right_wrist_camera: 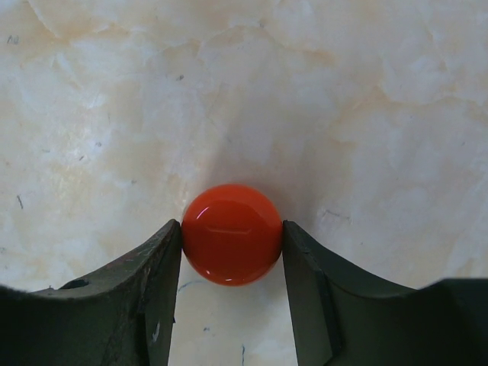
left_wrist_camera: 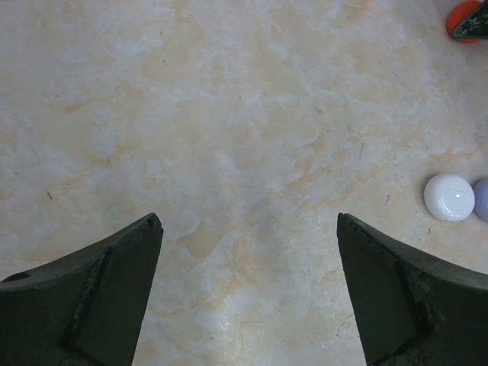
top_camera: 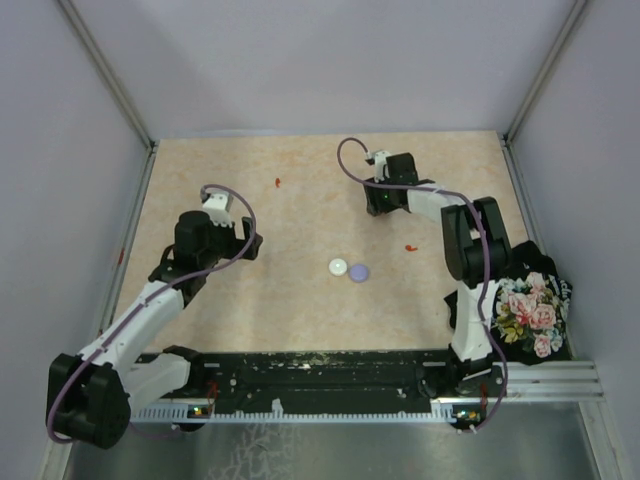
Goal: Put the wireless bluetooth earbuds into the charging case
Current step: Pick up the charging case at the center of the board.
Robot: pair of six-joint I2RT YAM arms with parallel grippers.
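Note:
My right gripper [right_wrist_camera: 232,227] is shut on a round red disc [right_wrist_camera: 232,234], both fingers touching its sides, on the marbled table. In the top view this gripper [top_camera: 373,204] is at the far middle and hides the disc. The disc's edge shows in the left wrist view [left_wrist_camera: 460,18]. My left gripper [left_wrist_camera: 248,223] is open and empty over bare table, at the left in the top view [top_camera: 250,245]. Two tiny red earbuds lie apart: one far [top_camera: 278,182], one right of centre [top_camera: 410,247]. The lavender and white earbuds are out of view.
A white disc [top_camera: 338,267] and a lavender disc [top_camera: 359,271] lie side by side, touching, at the table's middle; both also show in the left wrist view [left_wrist_camera: 449,197]. A floral black cloth [top_camera: 530,305] lies at the right edge. Grey walls enclose the table.

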